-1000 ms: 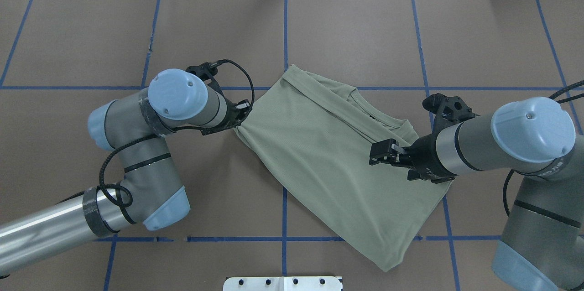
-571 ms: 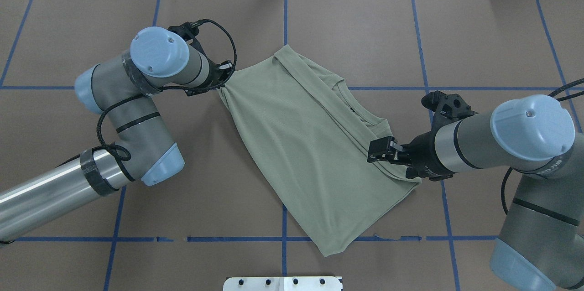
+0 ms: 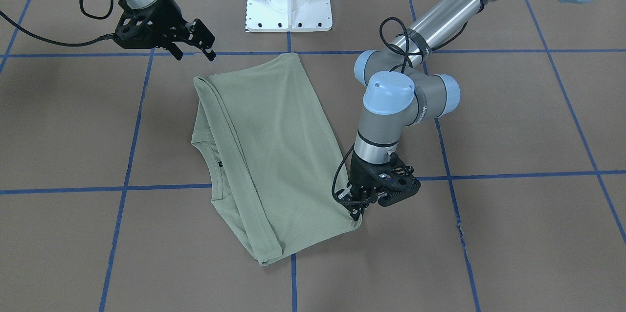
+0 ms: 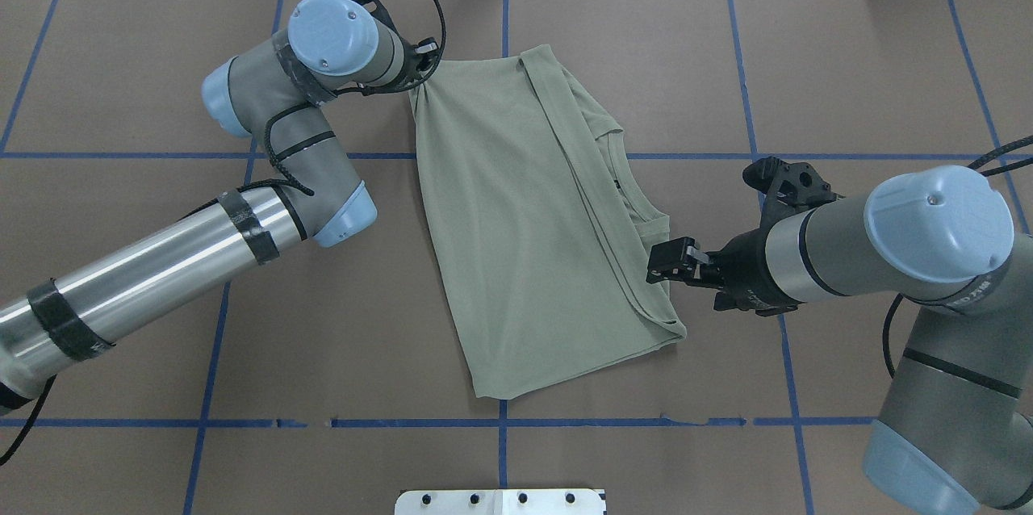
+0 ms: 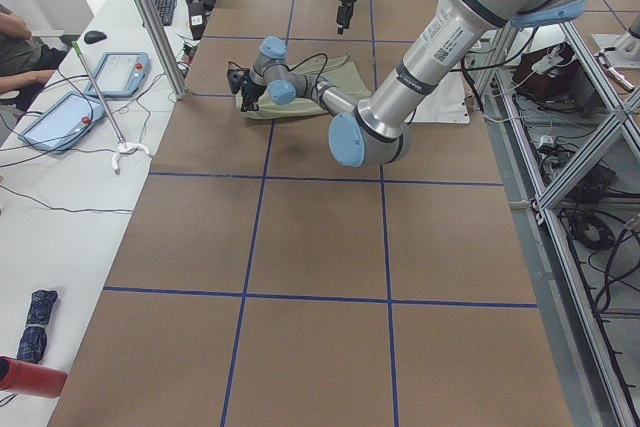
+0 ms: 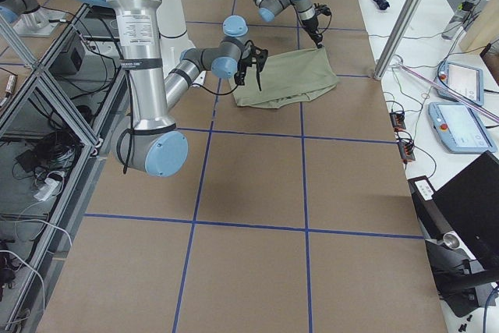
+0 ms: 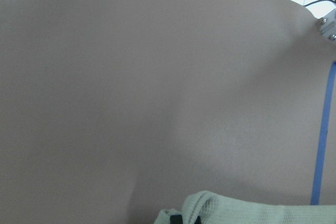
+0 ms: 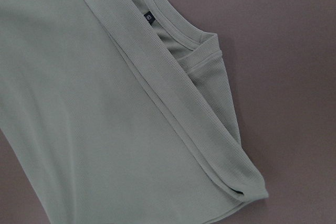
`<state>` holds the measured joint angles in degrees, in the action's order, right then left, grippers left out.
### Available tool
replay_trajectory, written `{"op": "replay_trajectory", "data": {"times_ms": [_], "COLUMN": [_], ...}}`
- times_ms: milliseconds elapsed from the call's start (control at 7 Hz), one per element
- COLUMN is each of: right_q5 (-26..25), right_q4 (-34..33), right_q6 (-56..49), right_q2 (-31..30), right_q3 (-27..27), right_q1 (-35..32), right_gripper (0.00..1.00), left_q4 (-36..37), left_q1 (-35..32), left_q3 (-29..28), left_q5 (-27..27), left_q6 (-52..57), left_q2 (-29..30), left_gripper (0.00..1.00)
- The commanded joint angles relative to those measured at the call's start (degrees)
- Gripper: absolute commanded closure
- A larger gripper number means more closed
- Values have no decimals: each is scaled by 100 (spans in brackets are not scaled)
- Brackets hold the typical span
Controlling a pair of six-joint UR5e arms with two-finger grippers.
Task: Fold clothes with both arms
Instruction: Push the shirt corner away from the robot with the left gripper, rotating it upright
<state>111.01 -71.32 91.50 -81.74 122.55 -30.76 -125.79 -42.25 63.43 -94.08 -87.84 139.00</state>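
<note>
Shirt (image 4: 533,216) lies folded lengthwise mid-counter (image 4: 161,337). Left gripper (image 4: 420,77) jaws are clenched on its far corner. Right gripper (image 3: 206,44) jaws are released, hovering near the collar. Likely squaring-up; next needs both grippers on one end for the crossfold.

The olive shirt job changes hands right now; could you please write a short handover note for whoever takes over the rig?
Left gripper: shut on the shirt at its far-left corner, low at the table.
Right gripper: open, empty, raised over the shirt's collar side.
Shirt: flat mid-table, one side folded over the body, neck opening toward the robot's right.
Done: lengthwise fold. Left: probably release the corner, then fold crosswise.
</note>
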Motion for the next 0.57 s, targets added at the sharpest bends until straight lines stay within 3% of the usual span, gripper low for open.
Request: {"op": "replay_trajectory", "data": {"times_ms": [0, 143, 286, 429], "right_q5": [-35, -61, -61, -70], "right_q4": [4, 4, 4, 4], "right_q6": [0, 0, 0, 0], "right_q2": [0, 0, 0, 9], "right_q3": [-12, -12, -29, -47], "right_q1": [0, 0, 0, 8], "right_gripper": [0, 0, 0, 0], "left_q4": [-768, -1198, -1341, -1343], "left_q1": [-64, -38, -29, -29], "left_q3": [-923, -1433, -1517, -1526], "left_q5": [450, 452, 469, 643], "left_q6": [188, 188, 197, 380], "left_q2": [668, 934, 954, 945], "left_gripper": [100, 100, 100, 57]}}
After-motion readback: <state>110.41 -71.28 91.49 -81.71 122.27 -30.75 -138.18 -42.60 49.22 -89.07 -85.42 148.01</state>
